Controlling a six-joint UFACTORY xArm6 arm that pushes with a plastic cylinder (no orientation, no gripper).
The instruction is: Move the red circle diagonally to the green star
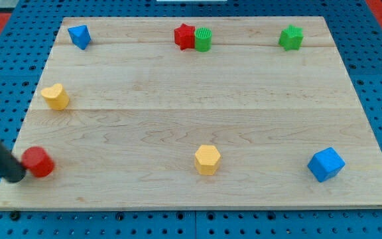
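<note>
My tip (16, 178) is sitting at the lower left of the frame, touching the red circle (38, 162); no fingers here, just a bare rod. The green star (290, 37) is waiting far off, upper right.

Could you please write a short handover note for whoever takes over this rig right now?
Tip: my tip sits at the view's bottom left, touching or almost touching the left side of the red circle.
Job's things: the red circle is near the board's bottom left corner; the green star is near the top right, far across the board.
Others: a red star touches a green cylinder at top centre; the yellow hexagon lies at bottom centre.
Done: nothing visible yet; the circle is not near the star.
Left: push the circle diagonally up and right to the star.
</note>
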